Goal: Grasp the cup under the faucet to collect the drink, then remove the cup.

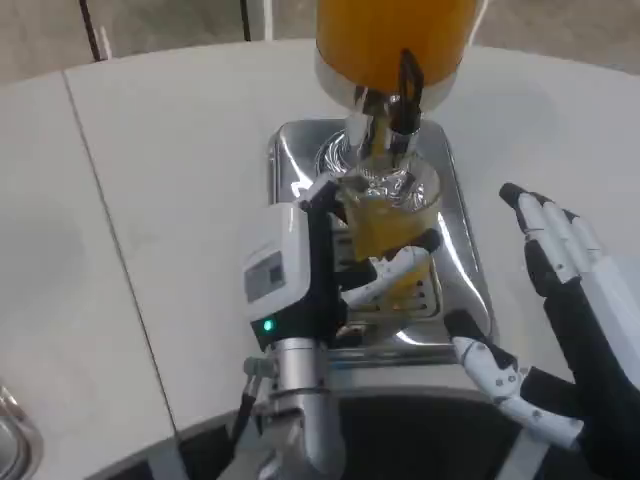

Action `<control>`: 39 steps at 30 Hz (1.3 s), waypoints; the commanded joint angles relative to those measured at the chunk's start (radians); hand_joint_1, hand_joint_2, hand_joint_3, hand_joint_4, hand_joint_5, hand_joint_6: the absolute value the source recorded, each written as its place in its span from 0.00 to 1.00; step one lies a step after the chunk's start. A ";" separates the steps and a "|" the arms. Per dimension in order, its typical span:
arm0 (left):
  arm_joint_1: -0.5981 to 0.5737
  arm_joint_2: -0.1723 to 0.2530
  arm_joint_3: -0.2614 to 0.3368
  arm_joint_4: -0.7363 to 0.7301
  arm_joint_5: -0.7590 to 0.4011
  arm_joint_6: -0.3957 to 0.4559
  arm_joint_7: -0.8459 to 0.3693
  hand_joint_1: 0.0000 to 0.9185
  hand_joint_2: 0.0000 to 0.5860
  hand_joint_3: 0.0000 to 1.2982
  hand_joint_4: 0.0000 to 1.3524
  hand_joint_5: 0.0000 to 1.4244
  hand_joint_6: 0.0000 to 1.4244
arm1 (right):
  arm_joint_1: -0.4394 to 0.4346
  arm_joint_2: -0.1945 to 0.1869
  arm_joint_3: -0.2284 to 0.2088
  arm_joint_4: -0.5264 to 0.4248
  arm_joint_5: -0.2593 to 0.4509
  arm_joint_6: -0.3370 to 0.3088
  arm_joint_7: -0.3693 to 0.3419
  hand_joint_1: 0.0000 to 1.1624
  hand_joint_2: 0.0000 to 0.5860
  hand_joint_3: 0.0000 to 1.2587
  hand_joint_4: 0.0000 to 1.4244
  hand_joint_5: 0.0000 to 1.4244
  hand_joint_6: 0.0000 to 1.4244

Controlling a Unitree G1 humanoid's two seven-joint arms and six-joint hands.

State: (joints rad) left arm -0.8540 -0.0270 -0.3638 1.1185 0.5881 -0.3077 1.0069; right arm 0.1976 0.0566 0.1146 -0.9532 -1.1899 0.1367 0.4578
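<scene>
A clear plastic cup (392,212) partly filled with orange drink is held above the steel drip tray (462,262), right under the faucet (400,118) of the orange drink dispenser (392,38). My left hand (305,265) grips the cup from its left side, with fingers (395,268) wrapped around the front of it. My right hand (565,320) hovers to the right of the tray, fingers spread and holding nothing. The faucet's black lever (410,72) stands above the cup.
The drip tray has a slotted grate (412,300) at its front. White table (150,200) stretches left and behind. A metal object's rim (12,430) shows at the bottom left corner.
</scene>
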 commanded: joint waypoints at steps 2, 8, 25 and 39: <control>0.020 0.026 -0.006 -0.066 0.017 -0.047 0.018 0.60 0.15 0.86 0.93 1.00 1.00 | 0.007 0.000 0.016 0.008 -0.002 -0.007 -0.030 0.32 0.76 0.00 0.00 0.00 0.08; 0.038 0.050 -0.014 -0.097 0.028 -0.048 0.014 0.60 0.14 0.87 0.94 1.00 1.00 | 0.011 -0.008 0.013 0.017 0.009 -0.010 -0.051 0.32 0.76 0.00 0.00 0.00 0.08; 0.112 0.151 -0.017 -0.189 0.052 -0.051 -0.027 0.60 0.12 0.90 0.96 1.00 1.00 | -0.027 -0.024 0.014 0.073 0.048 0.001 -0.090 0.32 0.76 0.00 0.00 0.00 0.08; 0.174 0.241 0.026 -0.289 0.058 -0.074 -0.042 0.60 0.11 0.90 0.96 1.00 1.00 | -0.033 -0.048 0.009 0.098 0.064 -0.006 -0.130 0.32 0.76 0.00 0.00 0.00 0.08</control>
State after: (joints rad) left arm -0.6922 0.2018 -0.3464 0.8634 0.6367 -0.3590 0.9645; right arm 0.1611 0.0174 0.1236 -0.8630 -1.1308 0.1365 0.3481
